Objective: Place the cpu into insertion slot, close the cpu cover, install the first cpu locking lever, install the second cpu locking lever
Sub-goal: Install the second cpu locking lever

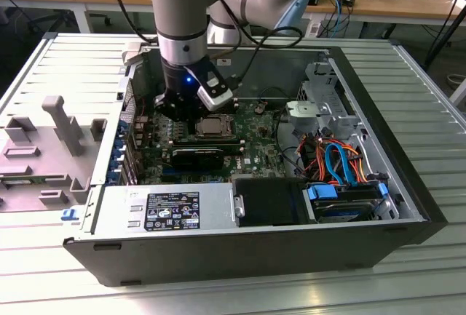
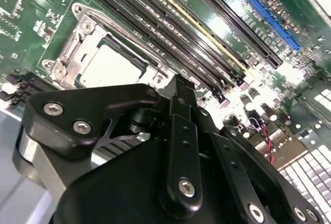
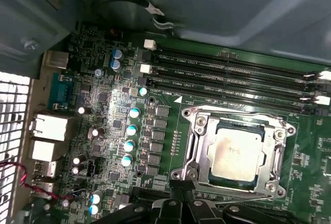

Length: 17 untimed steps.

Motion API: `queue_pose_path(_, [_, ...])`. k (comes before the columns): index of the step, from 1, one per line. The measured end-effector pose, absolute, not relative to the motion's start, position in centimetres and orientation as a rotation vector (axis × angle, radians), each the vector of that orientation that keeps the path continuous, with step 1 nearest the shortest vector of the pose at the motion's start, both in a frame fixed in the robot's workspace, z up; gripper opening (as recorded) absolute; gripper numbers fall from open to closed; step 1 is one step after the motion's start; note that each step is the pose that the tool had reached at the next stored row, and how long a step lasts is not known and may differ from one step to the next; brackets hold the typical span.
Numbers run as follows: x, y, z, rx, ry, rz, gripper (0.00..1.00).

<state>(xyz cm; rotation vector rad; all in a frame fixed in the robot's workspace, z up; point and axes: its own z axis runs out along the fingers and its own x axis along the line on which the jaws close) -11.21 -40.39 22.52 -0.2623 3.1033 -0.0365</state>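
I have the claw (image 1: 191, 108) low inside the open case (image 1: 408, 184), hanging over the motherboard (image 1: 255, 122) just at nine o'clock of the slot (image 1: 213, 126) in the exterior view. From the second wrist view, the claw (image 2: 178, 87) looks pinched shut, fingers together and nothing between them; I read it as holding nothing.

The cpu (image 3: 234, 154) sits flat in the slot (image 3: 235, 146), its dull grey top showing through the window of the cover (image 3: 199, 146), which lies down over it. In the second wrist view the cpu (image 2: 111, 66) is at about nine o'clock from the fingertips, close but apart from them. Whether the levers are latched, I cannot tell.

Handling, as I judge it: the chip is light, stiff and fragile underneath, so any hold belongs on its edges, never pressing the top hard. The cover is thin springy metal; push on its frame, not the window. The memory slots (image 3: 227, 76) run alongside at twelve o'clock of the socket in the first wrist view, so there is little room to stray.
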Motion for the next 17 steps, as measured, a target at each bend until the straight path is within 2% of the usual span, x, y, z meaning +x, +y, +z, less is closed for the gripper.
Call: queue_pose_path(17, [-2.9, -40.5, 22.8, -0.274, 3.227, -0.008, 0.11])
